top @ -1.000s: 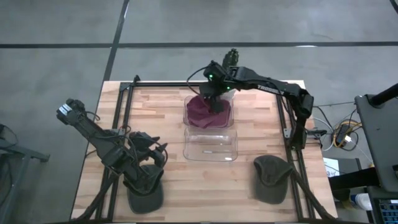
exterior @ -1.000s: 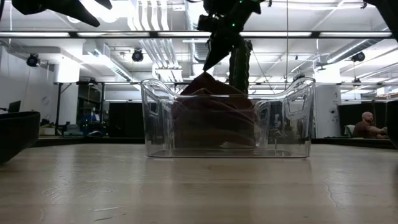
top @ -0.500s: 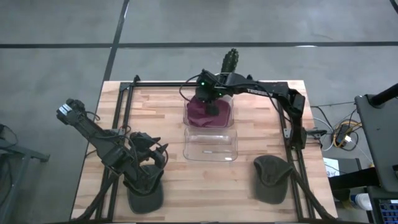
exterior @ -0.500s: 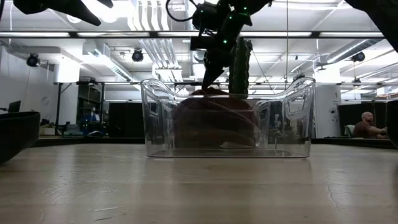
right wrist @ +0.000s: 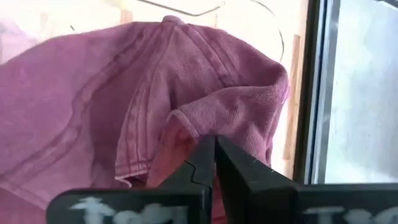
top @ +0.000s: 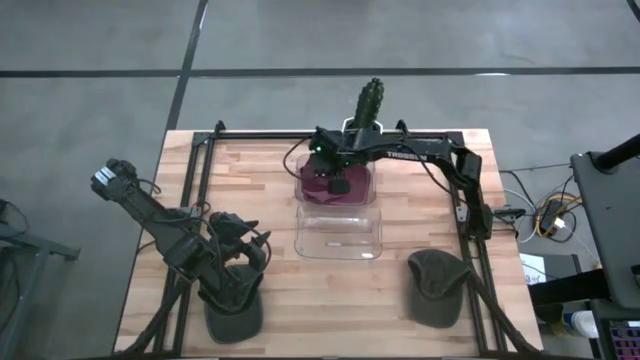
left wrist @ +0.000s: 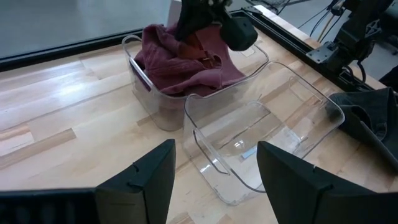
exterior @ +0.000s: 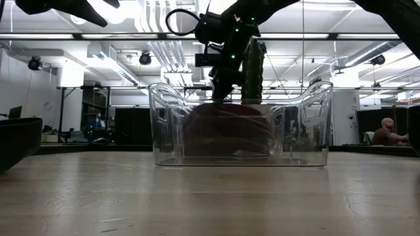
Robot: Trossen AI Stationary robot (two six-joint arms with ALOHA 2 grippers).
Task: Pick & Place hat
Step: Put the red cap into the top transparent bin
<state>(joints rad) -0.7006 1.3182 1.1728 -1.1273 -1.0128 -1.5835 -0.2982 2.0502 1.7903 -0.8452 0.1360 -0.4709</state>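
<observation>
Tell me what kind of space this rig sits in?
Likely a lab or workshop hall: a wooden table with a black frame on a bare concrete floor, exposed ceiling ducts and strip lights, and a person seated at a distant desk.

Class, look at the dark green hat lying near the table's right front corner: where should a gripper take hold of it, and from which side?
Probably from straight above, pinching the raised fabric of the crown of the dark green hat. It lies flat and crown up, with the frame rail close alongside.
</observation>
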